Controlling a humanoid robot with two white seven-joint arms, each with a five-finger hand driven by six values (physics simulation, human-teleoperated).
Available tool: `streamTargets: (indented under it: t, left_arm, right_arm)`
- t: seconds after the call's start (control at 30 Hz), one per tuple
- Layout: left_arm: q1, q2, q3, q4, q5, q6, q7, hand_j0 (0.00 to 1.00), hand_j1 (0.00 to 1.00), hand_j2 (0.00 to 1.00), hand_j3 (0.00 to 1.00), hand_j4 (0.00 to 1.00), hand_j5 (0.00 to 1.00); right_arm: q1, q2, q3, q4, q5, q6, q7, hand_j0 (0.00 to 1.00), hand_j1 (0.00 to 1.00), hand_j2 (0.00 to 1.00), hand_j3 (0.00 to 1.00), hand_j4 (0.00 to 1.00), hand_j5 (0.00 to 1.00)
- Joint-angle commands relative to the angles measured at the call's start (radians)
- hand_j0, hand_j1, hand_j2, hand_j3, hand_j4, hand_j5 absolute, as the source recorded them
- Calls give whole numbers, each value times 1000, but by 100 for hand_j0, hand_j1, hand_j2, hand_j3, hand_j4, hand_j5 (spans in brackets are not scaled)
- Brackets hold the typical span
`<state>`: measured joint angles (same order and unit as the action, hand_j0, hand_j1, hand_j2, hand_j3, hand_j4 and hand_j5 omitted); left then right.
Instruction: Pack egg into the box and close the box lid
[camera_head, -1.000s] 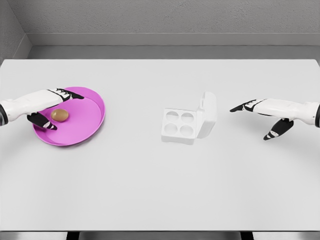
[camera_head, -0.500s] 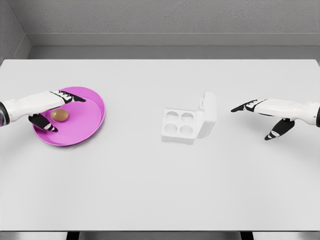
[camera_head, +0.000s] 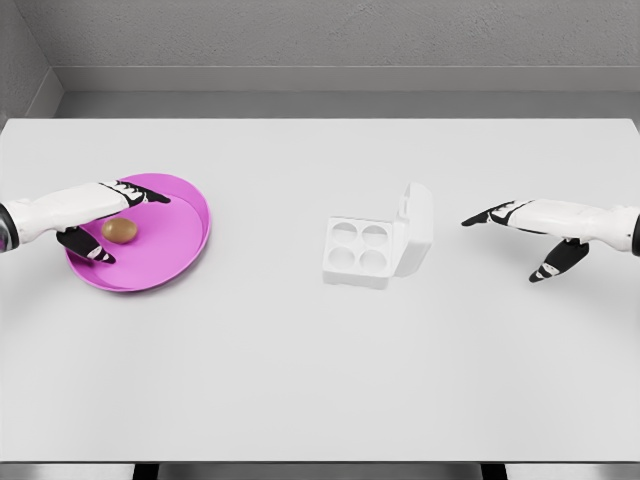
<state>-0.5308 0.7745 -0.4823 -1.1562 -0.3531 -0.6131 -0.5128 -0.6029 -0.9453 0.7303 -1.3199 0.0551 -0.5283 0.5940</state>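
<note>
A brown egg (camera_head: 120, 231) lies on the left part of a magenta plate (camera_head: 175, 245) at the table's left. My left hand (camera_head: 110, 215) hovers over the plate with fingers spread around the egg, thumb below it and fingers above; it is open and not closed on the egg. A white egg box (camera_head: 362, 250) with four empty cups sits at the table's middle, its lid (camera_head: 417, 228) standing up on the right side. My right hand (camera_head: 525, 235) is open to the right of the box, fingers pointing left toward it, well apart from the lid.
The white table (camera_head: 320, 380) stretches wide; its front edge runs along the bottom of the view. A grey wall stands behind the far edge.
The left hand has shifted slightly over the egg, with thumb and fingers framing it. The right hand has barely moved.
</note>
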Motion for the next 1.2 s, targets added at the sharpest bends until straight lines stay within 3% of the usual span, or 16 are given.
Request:
streamTargets:
  t: [0.0, 0.3, 0.63, 1.17]
  left_arm:
    - [0, -1, 1, 1, 6, 2, 0, 100, 100, 100, 100, 100, 100]
    - [2, -4, 1, 1, 5, 2, 2, 99, 99, 99, 99, 99, 99]
    - [3, -1, -1, 0, 11, 2, -3, 87, 87, 87, 87, 87, 87]
    - [2, 6, 1, 33, 14, 2, 0, 87, 87, 87, 87, 87, 87]
  right_arm:
    - [0, -1, 0, -2, -6, 2, 0, 100, 100, 100, 100, 100, 100]
    - [0, -7, 1, -4, -6, -25, 0, 100, 100, 100, 100, 100, 100]
    - [2, -7, 1, -1, -6, -58, 0, 100, 100, 100, 100, 100, 100]
    - [2, -13, 1, -1, -6, -58, 0, 100, 100, 100, 100, 100, 100]
